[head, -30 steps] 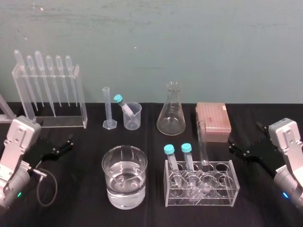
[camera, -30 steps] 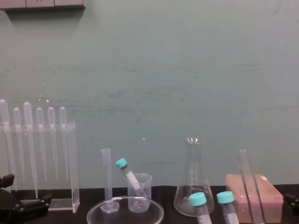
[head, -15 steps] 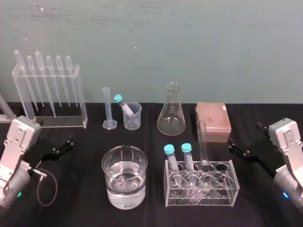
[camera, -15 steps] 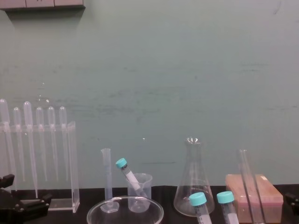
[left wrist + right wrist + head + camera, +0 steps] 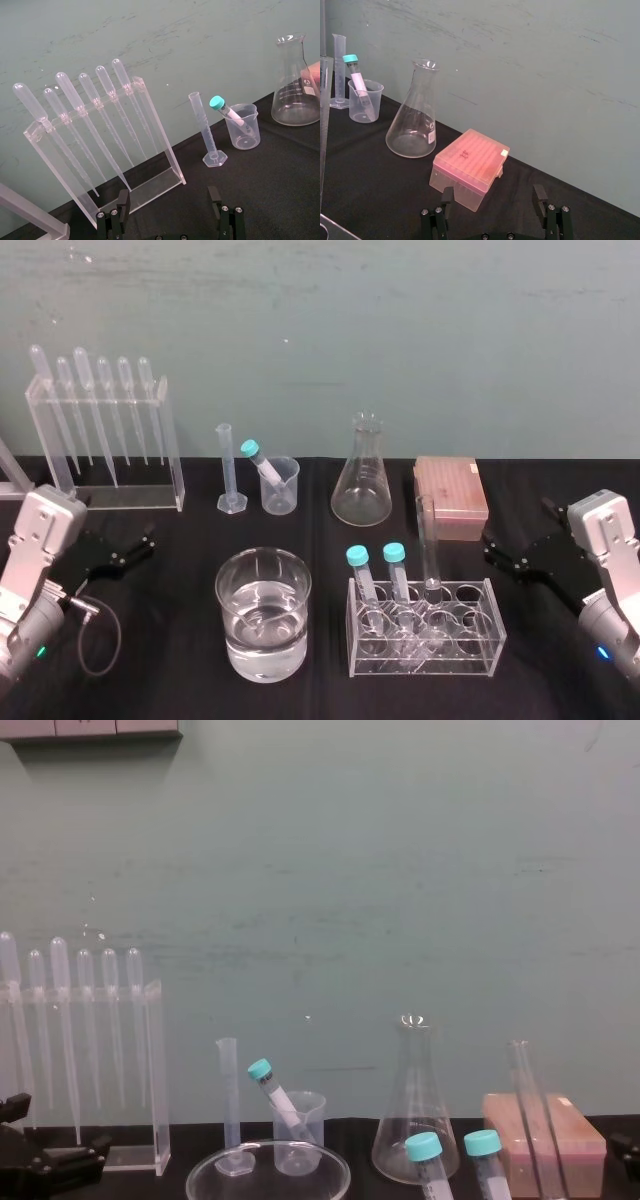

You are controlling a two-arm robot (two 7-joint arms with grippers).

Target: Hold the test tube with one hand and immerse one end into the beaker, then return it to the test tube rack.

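Glass test tube [image 5: 427, 540] is waiting in the rack [image 5: 470, 642]; right gripper [image 5: 493, 196], gaping like the left gripper [image 5: 169, 197], should be pinching it high.

Lab. Black bench [image 5: 160, 680] against a teal wall [image 5: 420, 320], loaded with glassware: pipette stand [image 5: 105, 445], graduated cylinder [image 5: 227, 465], conical flask [image 5: 361, 485], beaker [image 5: 263, 615] holding clear liquid, teal-capped tubes [image 5: 397, 575], small spouted cup [image 5: 281, 490].

- test tube [image 5: 427, 540], beaker [image 5: 232, 600]: clear, glossy glass
- test tube rack [image 5: 425, 650]: clear, smooth plastic
- pink box [image 5: 450, 495]: dull plastic
- tabletop [image 5: 170, 680]: matt black, possibly cloth
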